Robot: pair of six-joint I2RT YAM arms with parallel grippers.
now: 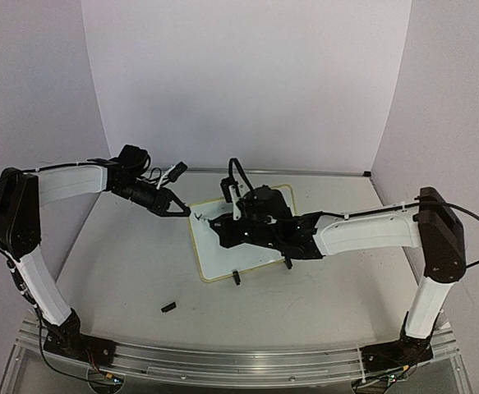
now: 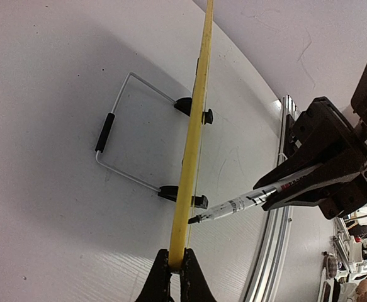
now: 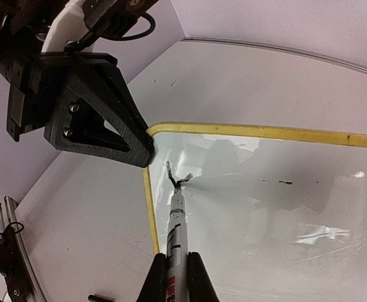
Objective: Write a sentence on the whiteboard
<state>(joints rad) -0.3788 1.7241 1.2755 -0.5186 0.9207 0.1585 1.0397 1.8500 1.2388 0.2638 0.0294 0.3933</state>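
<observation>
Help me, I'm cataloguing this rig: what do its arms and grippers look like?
Both the left arm and right arm have white link shells, black joint housings and black cables looping outside. The left gripper and right gripper are black, with flat triangular cut-out fingers.

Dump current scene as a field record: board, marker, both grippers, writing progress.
board: white rectangular whiteboard with pale-yellow rim, on the grey table
left gripper: shut on the board's far-left corner rim
right gripper: shut on a white-barrelled marker
marker tip: on the board, beside the left gripper
writing: only short black marks at the tip, no readable words
loose item: small black piece on the table, near side
</observation>
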